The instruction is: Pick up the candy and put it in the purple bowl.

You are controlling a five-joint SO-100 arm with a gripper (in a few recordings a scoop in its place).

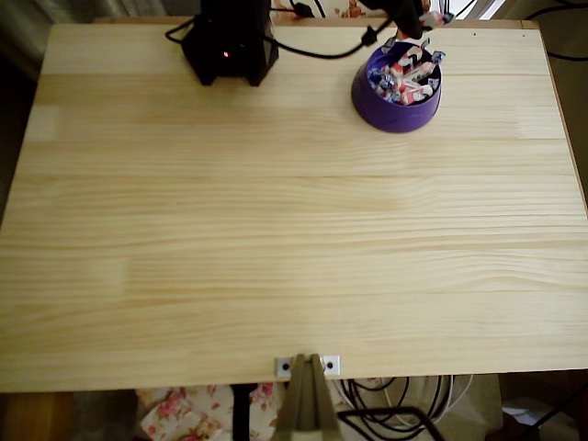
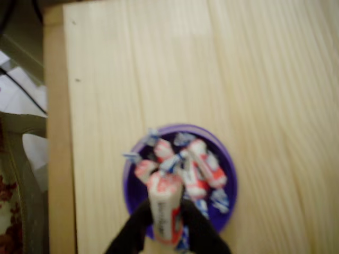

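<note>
The purple bowl [image 1: 397, 84] stands near the table's far right edge in the overhead view and holds several red-and-white wrapped candies. In the wrist view the same bowl [image 2: 134, 182] lies just below my black gripper [image 2: 166, 222]. The fingers are shut on one candy [image 2: 165, 203], held roughly level over the bowl's far rim. In the overhead view the gripper [image 1: 411, 20] shows as a dark shape at the top edge, just behind the bowl.
The arm's black base [image 1: 230, 41] with a red light sits at the far middle of the wooden table [image 1: 276, 239]; a black cable [image 1: 317, 50] runs from it toward the bowl. The table's edge [image 2: 55, 132] is close beside the bowl.
</note>
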